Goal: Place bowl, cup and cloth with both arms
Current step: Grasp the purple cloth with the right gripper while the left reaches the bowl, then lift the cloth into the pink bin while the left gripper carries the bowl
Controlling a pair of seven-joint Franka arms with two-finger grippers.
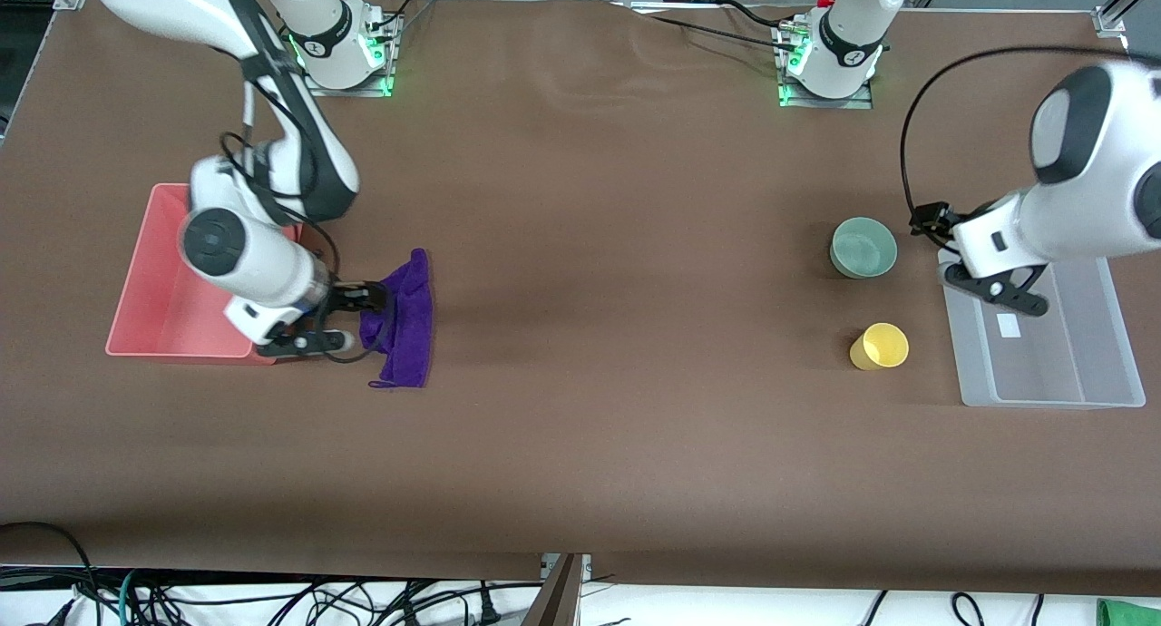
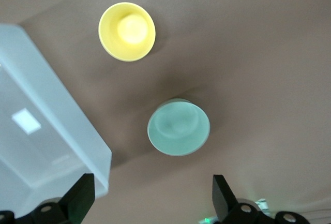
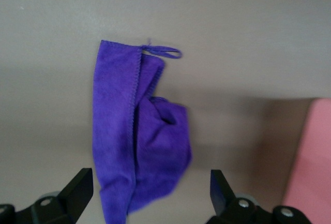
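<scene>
The purple cloth (image 1: 404,322) lies crumpled on the table beside the pink bin, its loop at the corner nearest the front camera. My right gripper (image 1: 356,316) is open and empty well above the cloth's edge. In the right wrist view the cloth (image 3: 139,141) lies between the spread fingers of the right gripper (image 3: 152,198). The mint-green bowl (image 1: 863,247) and the yellow cup (image 1: 880,346) stand upright and apart, the cup nearer the front camera. My left gripper (image 1: 966,259) is open and empty, up over the clear bin's edge beside the bowl. The left wrist view shows the left gripper (image 2: 152,200), the bowl (image 2: 178,127) and the cup (image 2: 126,31).
A pink bin (image 1: 150,281) stands at the right arm's end of the table, also seen in the right wrist view (image 3: 313,157). A clear plastic bin (image 1: 1043,399) stands at the left arm's end, next to the bowl and cup, and shows in the left wrist view (image 2: 51,131).
</scene>
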